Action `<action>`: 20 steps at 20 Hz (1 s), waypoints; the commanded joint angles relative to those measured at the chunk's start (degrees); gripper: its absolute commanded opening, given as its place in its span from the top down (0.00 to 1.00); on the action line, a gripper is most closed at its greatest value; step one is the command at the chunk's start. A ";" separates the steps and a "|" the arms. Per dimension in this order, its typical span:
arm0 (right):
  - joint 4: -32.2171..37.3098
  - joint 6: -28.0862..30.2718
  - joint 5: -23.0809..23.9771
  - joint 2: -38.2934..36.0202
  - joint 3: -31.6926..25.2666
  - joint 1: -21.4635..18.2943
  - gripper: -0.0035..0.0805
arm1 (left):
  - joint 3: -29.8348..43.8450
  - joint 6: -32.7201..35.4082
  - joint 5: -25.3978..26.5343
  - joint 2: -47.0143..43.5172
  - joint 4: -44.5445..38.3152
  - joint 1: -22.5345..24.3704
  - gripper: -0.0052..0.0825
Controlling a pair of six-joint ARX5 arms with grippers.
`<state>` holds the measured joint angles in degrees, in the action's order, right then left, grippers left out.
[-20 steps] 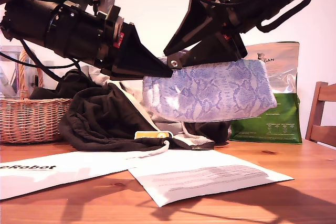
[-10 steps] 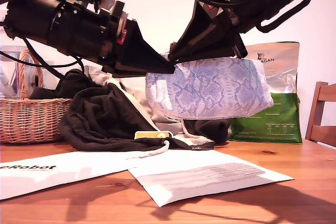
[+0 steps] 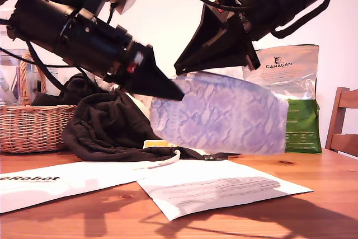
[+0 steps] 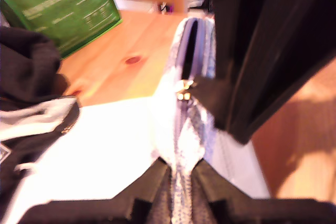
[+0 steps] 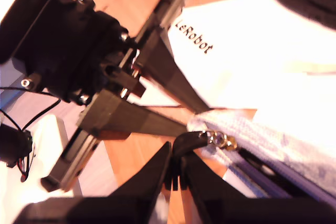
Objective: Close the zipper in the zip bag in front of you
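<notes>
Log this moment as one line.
my first pincer: shut on zip bag | my second pincer: shut on zipper pull | zipper: partly open

A wicker basket (image 3: 31,124), black clothes (image 3: 109,127), white papers (image 3: 168,180) and a Canagan bag (image 3: 293,102) sit on the wooden table (image 3: 313,205).

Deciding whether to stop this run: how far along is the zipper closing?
Done: my first gripper clamps one end of the zip bag, holding it up, and my second gripper pinches the pull tab. In hand: the slider sits partway along the zipper; the stretch nearest my first gripper looks shut. Left: a dark open gap beyond the slider, not yet closed.
</notes>
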<state>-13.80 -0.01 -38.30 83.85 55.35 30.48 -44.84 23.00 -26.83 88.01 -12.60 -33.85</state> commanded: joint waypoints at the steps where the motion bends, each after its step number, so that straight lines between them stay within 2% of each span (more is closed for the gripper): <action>1: -0.11 0.02 -0.76 0.35 -1.03 0.50 0.97 | -0.68 2.93 1.81 -0.26 -0.15 0.09 0.97; 7: -1.55 0.02 -0.74 0.35 -1.03 -0.07 0.97 | -0.68 10.08 4.46 -0.26 1.18 0.37 0.97; 12: -5.49 0.57 -0.70 0.35 -1.03 -2.34 0.97 | -0.68 15.04 5.33 -0.26 1.66 1.97 0.97; 18: -7.98 1.60 -0.26 0.35 -1.01 -4.44 0.97 | -0.68 15.02 4.35 -0.26 1.88 3.58 0.97; 20: -9.11 2.29 1.49 0.35 -1.03 -4.59 0.97 | -0.68 14.97 1.88 -0.26 1.88 3.76 0.97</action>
<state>-21.82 1.61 -37.15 83.88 55.35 26.24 -44.86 37.93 -24.67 88.01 -9.72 -31.44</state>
